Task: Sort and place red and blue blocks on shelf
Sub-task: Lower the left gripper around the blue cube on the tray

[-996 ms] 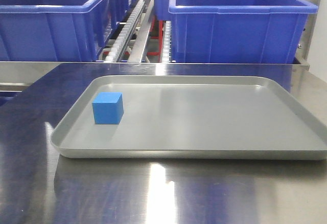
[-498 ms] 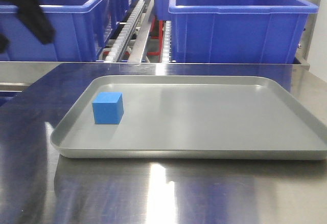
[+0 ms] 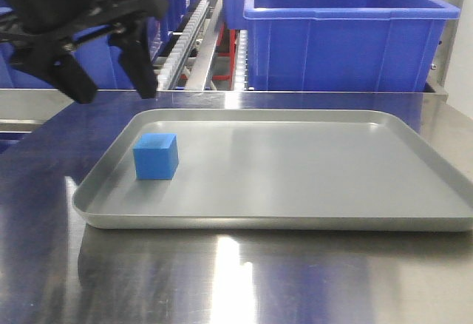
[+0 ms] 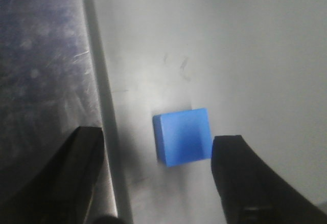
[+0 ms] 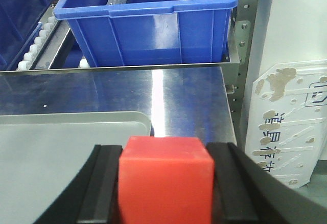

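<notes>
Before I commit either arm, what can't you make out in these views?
- Front view: the right gripper and red block are out of frame; only the right wrist view shows them.
- Right wrist view: the bottom edge cuts off the red block's underside.
- Left wrist view: blurred; how high the left gripper is over the blue block cannot be judged there.
- Front view: blue tubs hide most of the shelf.
</notes>
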